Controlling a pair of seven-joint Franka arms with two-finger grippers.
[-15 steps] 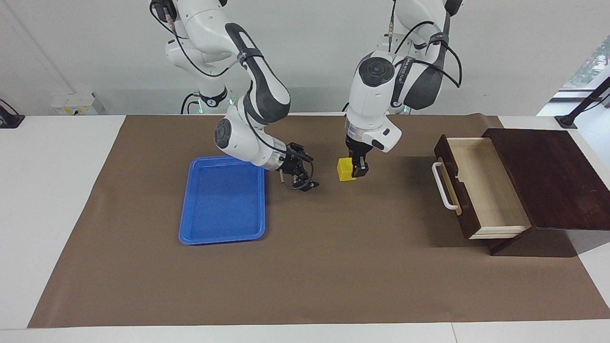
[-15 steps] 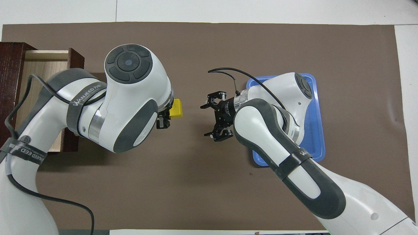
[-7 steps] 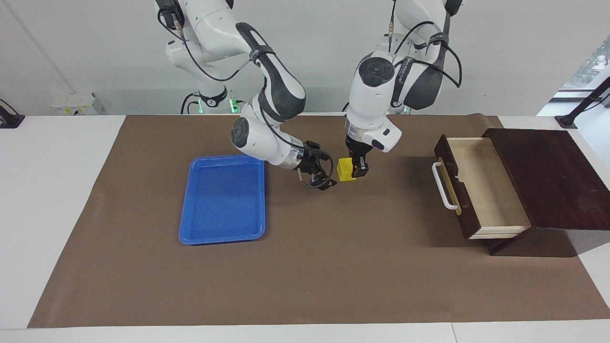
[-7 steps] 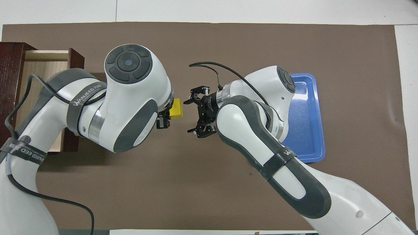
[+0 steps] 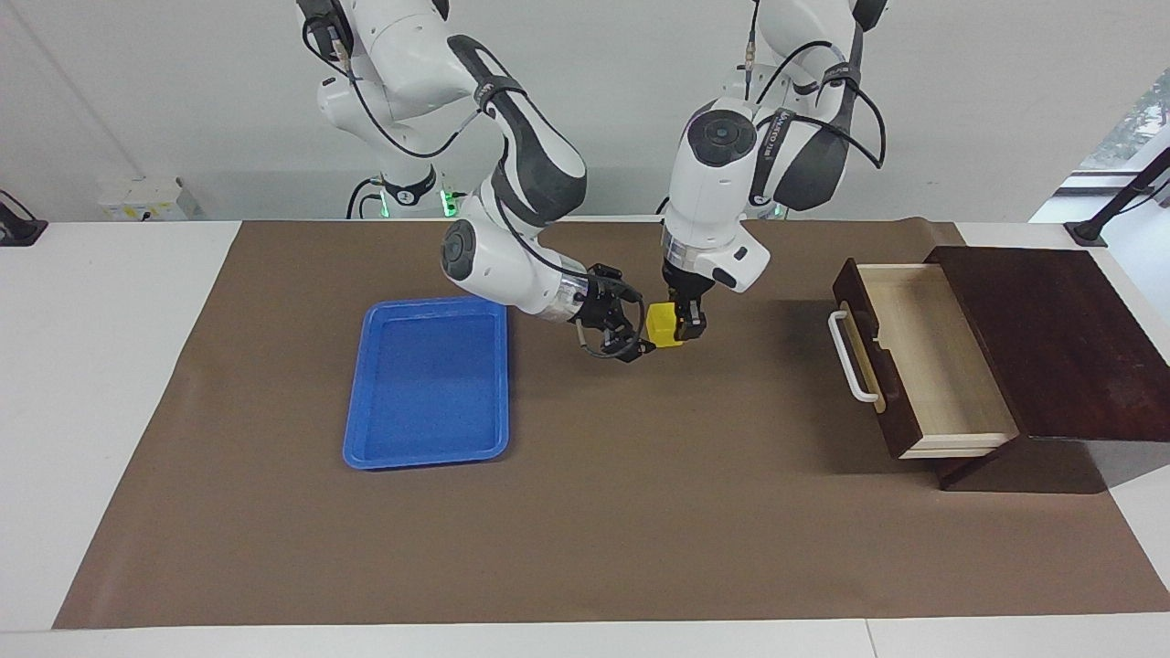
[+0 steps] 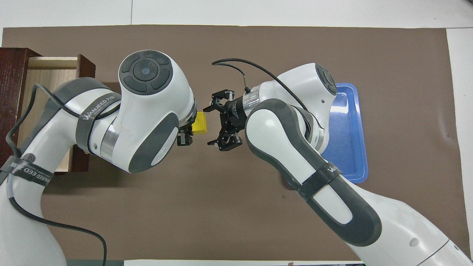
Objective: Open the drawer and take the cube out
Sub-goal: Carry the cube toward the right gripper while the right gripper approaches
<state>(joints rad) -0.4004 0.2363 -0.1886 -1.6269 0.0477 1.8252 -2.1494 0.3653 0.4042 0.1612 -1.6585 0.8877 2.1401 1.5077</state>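
Observation:
The small yellow cube (image 5: 660,324) hangs above the brown mat, and my left gripper (image 5: 676,325) is shut on it, pointing down; the cube also shows in the overhead view (image 6: 200,123). My right gripper (image 5: 637,327) is tilted about halfway and open right beside the cube, toward the right arm's end of the table. In the overhead view the right gripper (image 6: 208,126) has its fingertips at the cube's edge, spread wider than the cube. The dark wooden drawer (image 5: 932,356) is pulled open and its pale interior is empty.
A flat blue tray (image 5: 425,384) lies on the mat toward the right arm's end and holds nothing. The dark wooden box (image 5: 1060,338) stands at the left arm's end. The drawer's white handle (image 5: 845,356) faces the middle of the mat.
My right gripper has moved from beside the blue tray across to the cube, staying open. My left gripper has kept still with the cube in it.

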